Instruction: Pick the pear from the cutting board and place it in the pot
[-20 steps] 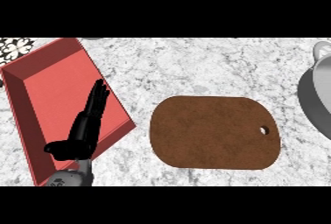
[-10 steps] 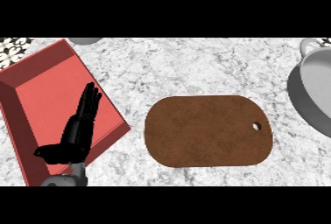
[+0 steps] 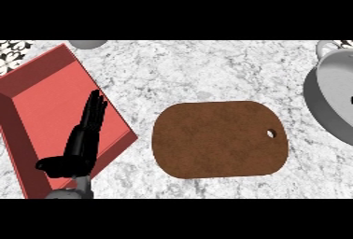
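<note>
The brown cutting board (image 3: 219, 139) lies bare in the middle of the marble counter; no pear shows on it or anywhere else in view. The grey pot (image 3: 332, 95) is cut off by the right edge, and I see only part of its rim and one handle. My left hand (image 3: 77, 148) rests open at the lower left, fingers straight and pointing up, over the red tray. My right hand is out of view.
A red tray (image 3: 41, 102) fills the left side, tilted diagonally. A grey round object (image 3: 88, 44) peeks in at the top left. A patterned patch (image 3: 14, 51) sits in the top left corner.
The whole view has shifted: board, tray and pot sit slightly further left than before. The left hand keeps its open pose.
</note>
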Controlling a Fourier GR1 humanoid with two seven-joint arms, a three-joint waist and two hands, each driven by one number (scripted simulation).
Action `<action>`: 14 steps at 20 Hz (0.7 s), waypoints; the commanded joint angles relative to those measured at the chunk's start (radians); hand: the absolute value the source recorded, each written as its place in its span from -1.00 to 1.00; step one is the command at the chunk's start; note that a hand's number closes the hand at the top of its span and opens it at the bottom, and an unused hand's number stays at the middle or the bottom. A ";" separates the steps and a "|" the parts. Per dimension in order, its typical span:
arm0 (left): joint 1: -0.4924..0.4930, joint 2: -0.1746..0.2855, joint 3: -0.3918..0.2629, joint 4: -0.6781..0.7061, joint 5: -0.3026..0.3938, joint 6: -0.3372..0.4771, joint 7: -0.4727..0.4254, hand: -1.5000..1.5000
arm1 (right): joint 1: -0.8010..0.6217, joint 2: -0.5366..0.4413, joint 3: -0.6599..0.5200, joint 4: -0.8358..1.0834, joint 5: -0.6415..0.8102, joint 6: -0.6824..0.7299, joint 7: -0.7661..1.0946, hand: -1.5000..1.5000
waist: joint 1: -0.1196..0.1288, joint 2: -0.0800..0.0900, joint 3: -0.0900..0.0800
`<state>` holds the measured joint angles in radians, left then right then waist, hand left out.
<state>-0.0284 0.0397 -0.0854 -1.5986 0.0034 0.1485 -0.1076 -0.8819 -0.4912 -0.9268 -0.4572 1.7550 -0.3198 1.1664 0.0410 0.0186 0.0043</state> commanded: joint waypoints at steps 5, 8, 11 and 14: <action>0.018 0.012 0.021 0.019 0.003 -0.005 -0.027 0.00 | 0.016 0.071 -0.077 -0.045 -0.102 -0.276 -0.002 -1.00 | -0.010 -0.008 -0.003; 0.023 0.019 0.000 -0.034 -0.013 0.000 0.020 0.00 | 0.053 0.078 -0.076 -0.137 -0.100 -0.470 -0.096 -1.00 | -0.004 -0.009 0.000; -0.007 -0.007 0.003 0.002 -0.007 0.015 0.027 0.00 | 0.054 0.104 -0.079 -0.226 -0.118 -0.654 -0.164 -1.00 | -0.018 -0.006 0.000; 0.005 0.016 0.022 0.005 0.005 -0.003 0.017 0.00 | 0.067 0.124 -0.091 -0.270 -0.138 -0.770 -0.168 -1.00 | -0.016 -0.008 -0.002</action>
<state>-0.0195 0.0402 -0.0808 -1.6000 -0.0043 0.1576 -0.1004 -0.8271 -0.3894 -1.0092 -0.6686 1.6403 -0.8525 0.9713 0.0269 0.0096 0.0038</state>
